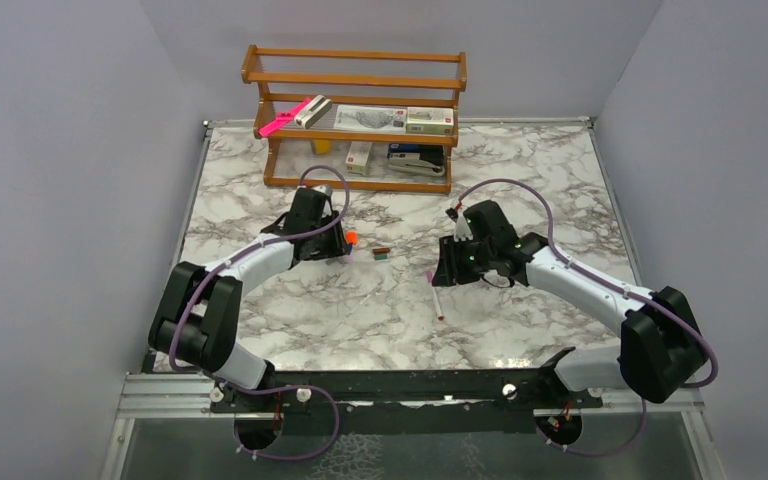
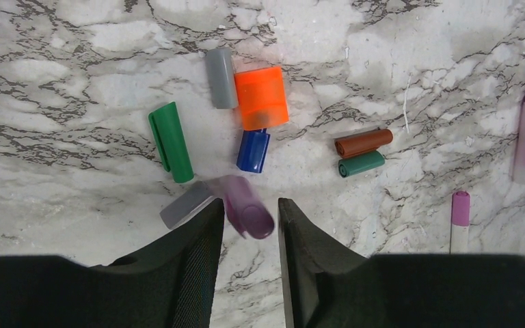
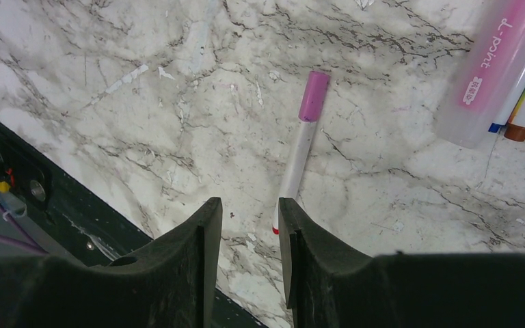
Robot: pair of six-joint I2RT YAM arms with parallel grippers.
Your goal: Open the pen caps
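Pen caps lie scattered on the marble bench (image 2: 75, 68) below the left wrist camera: a green cap (image 2: 171, 141), a grey cap (image 2: 221, 77), a wide orange cap (image 2: 262, 97), a blue cap (image 2: 253, 150) and, off to the right, a dark red cap (image 2: 364, 142) touching a dark green cap (image 2: 361, 164). The left jaws stand parted, and a lilac cap (image 2: 245, 205), blurred, sits loose at the mouth of the gap and is not pinched. A second grey piece (image 2: 186, 203) lies just beside it. The right jaws are also parted and hold nothing. A white-barrelled marker (image 3: 295, 164) with a pink end lies on the bench just beyond their tips. Near it, a translucent pink case (image 3: 492, 61) reads "-point". Print on the boxes in the wooden rack (image 1: 355, 120) is too small to read.
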